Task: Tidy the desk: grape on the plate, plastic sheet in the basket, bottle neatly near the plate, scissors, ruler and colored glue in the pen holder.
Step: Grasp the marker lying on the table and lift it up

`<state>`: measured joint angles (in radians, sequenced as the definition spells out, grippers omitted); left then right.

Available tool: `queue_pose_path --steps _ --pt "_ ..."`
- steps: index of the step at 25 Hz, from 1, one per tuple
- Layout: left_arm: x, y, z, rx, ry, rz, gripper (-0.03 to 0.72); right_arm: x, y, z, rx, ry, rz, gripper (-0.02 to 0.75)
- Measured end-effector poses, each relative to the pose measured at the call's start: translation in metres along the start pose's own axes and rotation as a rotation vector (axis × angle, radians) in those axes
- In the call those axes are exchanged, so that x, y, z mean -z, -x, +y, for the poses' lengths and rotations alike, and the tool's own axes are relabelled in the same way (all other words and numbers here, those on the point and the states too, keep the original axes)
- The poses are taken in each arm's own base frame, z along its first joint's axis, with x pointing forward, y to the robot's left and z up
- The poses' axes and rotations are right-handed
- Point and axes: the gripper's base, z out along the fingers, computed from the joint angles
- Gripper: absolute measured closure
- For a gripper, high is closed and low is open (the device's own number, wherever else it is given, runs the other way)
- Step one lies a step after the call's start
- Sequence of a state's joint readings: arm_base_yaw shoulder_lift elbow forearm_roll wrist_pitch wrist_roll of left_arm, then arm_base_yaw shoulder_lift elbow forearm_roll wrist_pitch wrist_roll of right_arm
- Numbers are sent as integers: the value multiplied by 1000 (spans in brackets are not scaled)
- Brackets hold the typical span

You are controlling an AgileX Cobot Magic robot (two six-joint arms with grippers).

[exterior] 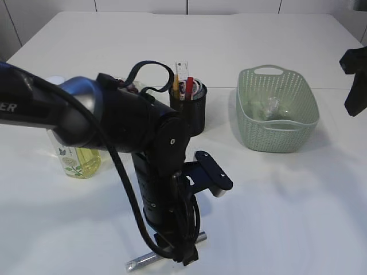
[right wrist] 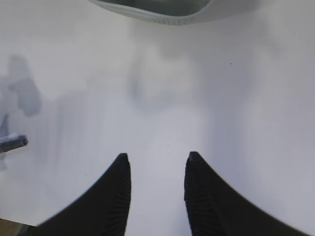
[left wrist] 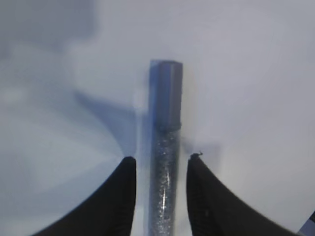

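A silver glitter glue tube (left wrist: 166, 123) with a grey cap lies on the white table (exterior: 287, 217). My left gripper (left wrist: 161, 160) is open and straddles the tube, with a gap on each side. The exterior view shows my left arm reaching down over this tube (exterior: 137, 263). The black pen holder (exterior: 192, 112) holds the ruler (exterior: 182, 71) and red-handled scissors (exterior: 188, 87). A crumpled plastic sheet (exterior: 270, 106) lies in the green basket (exterior: 275, 134). The yellow bottle (exterior: 80, 160) stands at the left. My right gripper (right wrist: 156, 157) hangs open and empty over bare table. The grape and the plate are hidden.
My left arm's dark bulk and cables (exterior: 149, 143) block the table's middle left. The basket rim (right wrist: 162, 14) shows at the top of the right wrist view, and the glue tube's end (right wrist: 12, 142) at its left edge.
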<state>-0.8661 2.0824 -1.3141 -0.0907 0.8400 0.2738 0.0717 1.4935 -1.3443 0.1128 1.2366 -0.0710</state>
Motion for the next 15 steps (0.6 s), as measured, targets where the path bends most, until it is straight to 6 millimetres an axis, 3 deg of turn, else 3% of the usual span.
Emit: queue_pose_path --steps 15 --pt "0 0 0 18 -17 1 435 0 0 0 0 0 0 433"
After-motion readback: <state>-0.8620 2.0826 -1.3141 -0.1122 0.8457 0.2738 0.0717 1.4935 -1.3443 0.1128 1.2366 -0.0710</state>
